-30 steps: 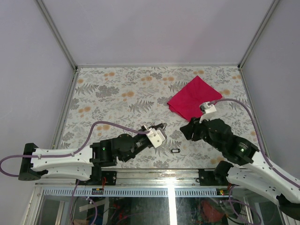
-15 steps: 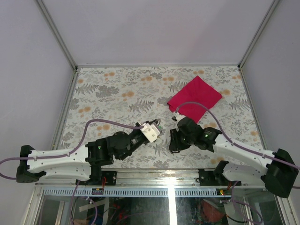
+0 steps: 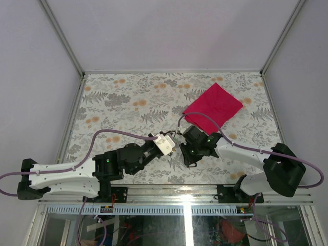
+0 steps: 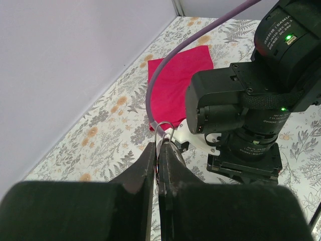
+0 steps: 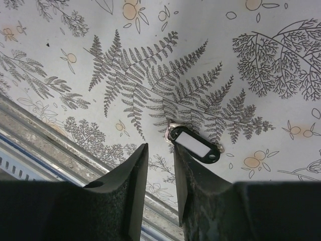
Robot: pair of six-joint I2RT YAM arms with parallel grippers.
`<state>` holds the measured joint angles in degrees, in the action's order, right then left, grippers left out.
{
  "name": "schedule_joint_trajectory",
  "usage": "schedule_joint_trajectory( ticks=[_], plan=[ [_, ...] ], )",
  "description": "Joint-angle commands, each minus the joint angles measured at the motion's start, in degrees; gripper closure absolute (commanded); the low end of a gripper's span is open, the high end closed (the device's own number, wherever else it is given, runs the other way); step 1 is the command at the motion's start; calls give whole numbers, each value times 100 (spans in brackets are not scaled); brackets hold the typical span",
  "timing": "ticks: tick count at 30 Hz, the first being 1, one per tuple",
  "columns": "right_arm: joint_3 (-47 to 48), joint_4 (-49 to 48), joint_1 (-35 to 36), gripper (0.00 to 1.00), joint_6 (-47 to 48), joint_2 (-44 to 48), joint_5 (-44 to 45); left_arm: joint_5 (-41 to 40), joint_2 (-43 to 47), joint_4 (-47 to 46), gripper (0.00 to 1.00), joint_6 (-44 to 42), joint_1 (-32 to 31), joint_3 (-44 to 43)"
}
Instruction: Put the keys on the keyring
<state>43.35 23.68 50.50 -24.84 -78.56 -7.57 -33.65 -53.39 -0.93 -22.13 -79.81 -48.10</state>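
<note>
A thin silver keyring (image 4: 165, 129) sticks up from between the fingers of my left gripper (image 4: 160, 153), which is shut on it. From above, the left gripper (image 3: 172, 138) hangs over the table's middle, close to the right wrist. One of the keys, a black-framed tag with a pale centre (image 5: 194, 144), lies flat on the floral table. My right gripper (image 5: 159, 150) points down at the table, open by a narrow gap with nothing in it. Its right fingertip (image 5: 178, 150) stands at the tag's left end. In the top view the right gripper (image 3: 188, 157) hides part of the tag.
A red cloth (image 3: 212, 107) lies at the back right, also behind the right arm (image 4: 251, 110) in the left wrist view. The table's near edge and metal rail (image 5: 45, 135) run close under the right gripper. Grey walls enclose the table.
The right arm has swung left from the right side and come down over the tag, its jaws narrowing. The left gripper has shifted slightly back, still shut on the ring.
</note>
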Motion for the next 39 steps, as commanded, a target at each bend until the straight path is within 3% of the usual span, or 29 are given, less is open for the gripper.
schedule_joint_trajectory(
  ticks=[1,29,36,39],
  plan=[
    [254,-23,-72,68,341,-171,140,-8,23,-66,100,110,30,-301],
    [173,-290,-87,76,488,-640,96,66,-20,49,100,165,28,-328],
    [153,-322,-85,98,543,-445,120,64,-38,46,100,144,27,-332],
    [90,-413,-85,100,612,-114,157,64,-36,24,100,122,25,-332]
  ],
)
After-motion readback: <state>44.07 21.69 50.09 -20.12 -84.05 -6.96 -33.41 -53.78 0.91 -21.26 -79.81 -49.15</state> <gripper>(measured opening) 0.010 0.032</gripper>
